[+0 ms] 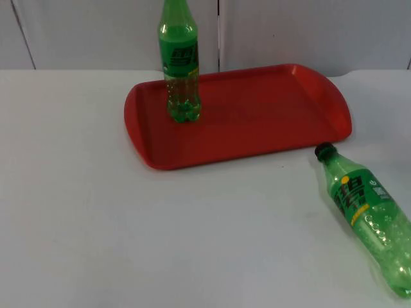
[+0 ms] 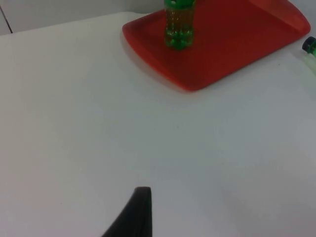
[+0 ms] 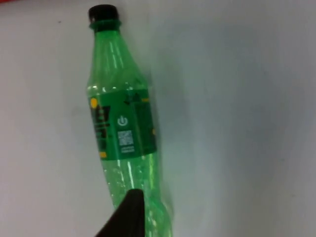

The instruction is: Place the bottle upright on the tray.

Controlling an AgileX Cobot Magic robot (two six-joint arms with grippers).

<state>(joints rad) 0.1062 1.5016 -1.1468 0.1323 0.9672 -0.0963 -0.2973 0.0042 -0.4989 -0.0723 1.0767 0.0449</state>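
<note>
Two green soda bottles are seen, and only one is left to be placed: the lying bottle [image 1: 369, 221] rests on its side on the white table [image 1: 128, 224], just off the near right corner of the red tray [image 1: 257, 122], its black cap [image 1: 325, 151] turned toward the tray and its base pointing away toward the table's near right edge. Its long axis is thus set slantwise to the tray's front rim. The standing bottle [image 1: 180, 64] is already upright on the tray's far left part. The right gripper [image 3: 129, 213] is poised directly over the lying bottle's lower body, so the right arm is judged much the nearer; whether its fingers are spread cannot be told. The left gripper [image 2: 136, 212] waits over bare table well short of the tray, its finger state likewise undeterminable.
</note>
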